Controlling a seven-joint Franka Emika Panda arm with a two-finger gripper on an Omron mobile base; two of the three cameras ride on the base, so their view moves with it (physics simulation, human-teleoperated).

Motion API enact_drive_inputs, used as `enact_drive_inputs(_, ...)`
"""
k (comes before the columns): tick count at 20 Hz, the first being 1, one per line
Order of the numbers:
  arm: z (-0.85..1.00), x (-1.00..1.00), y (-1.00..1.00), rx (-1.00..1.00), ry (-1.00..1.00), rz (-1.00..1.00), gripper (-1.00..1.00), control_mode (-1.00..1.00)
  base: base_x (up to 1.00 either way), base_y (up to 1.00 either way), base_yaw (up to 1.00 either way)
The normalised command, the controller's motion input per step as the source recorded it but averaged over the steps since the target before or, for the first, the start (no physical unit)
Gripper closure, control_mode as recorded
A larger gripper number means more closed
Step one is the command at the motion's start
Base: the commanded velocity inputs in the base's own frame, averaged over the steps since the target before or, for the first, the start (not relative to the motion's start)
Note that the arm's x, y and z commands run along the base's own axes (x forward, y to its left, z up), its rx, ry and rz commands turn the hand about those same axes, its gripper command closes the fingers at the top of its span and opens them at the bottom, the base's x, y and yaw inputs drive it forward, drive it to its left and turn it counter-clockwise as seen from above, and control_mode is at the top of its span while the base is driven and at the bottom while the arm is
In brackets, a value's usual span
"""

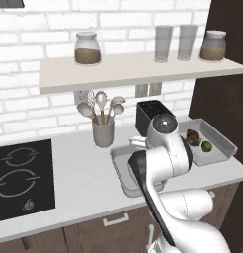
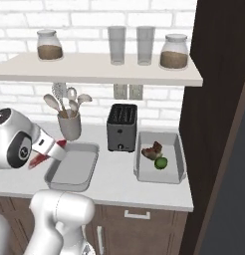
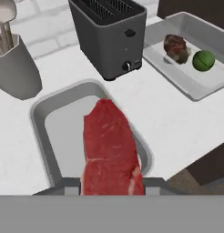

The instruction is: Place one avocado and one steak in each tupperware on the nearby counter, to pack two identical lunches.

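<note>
You are looking along the pincer (image 3: 112, 184) in the hand view: its jaws are closing on a raw red steak (image 3: 111, 148), which is sticking out ahead of the fingertips. The same steak is showing as a red strip (image 2: 42, 155) at the hand in the right base view.

Directly beneath and ahead of the held steak, a grey tupperware (image 3: 50, 123) is sitting on the counter (image 3: 177, 118); the meat is hanging over its near rim, and you cannot tell whether it is touching it. No food is showing in the visible part of that container.

Beyond it, farther from the pincer, a dark toaster (image 3: 109, 34) is standing upright. To the pincer's far right in the hand view, past the toaster, a second tupperware (image 3: 209, 84) is holding a darker steak (image 3: 176, 48) and a green avocado (image 3: 203, 60), lying just beside each other.

To the pincer's far left, a grey utensil cup (image 3: 16, 68) is holding spoons.

In the left base view the arm (image 1: 163, 163) is reaching over the nearer container (image 1: 119, 173).
</note>
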Motion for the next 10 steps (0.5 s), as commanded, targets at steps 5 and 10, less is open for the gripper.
enact_drive_inputs(5, -0.61, 0.34, 0.02, 0.00, 0.08, 0.00, 1.00, -1.00, 0.00, 0.00, 0.00)
enact_drive_inputs(10, -0.53, 0.59, 0.00, 0.00, 0.05, 0.00, 1.00, -1.00, 0.00, 0.00, 0.00)
